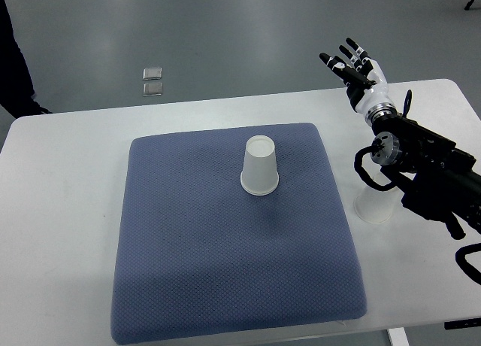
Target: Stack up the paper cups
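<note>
Right robot hand (355, 69) fingers spread, empty, 2nd paper cup (373, 205) partly hidden under arm, inverted cup (260, 165) on mat (195, 256)

The scene is viewed by one camera only, set high on the robot's side at six o'clock and aimed steeply down toward twelve, so that the white table (68, 180) and floor beyond are taken in.

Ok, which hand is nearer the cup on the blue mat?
Right. The right hand hangs open high above the table near its far edge, up and to the right of the paper cup standing upside down on the blue mat. The left hand isn't in view.
</note>
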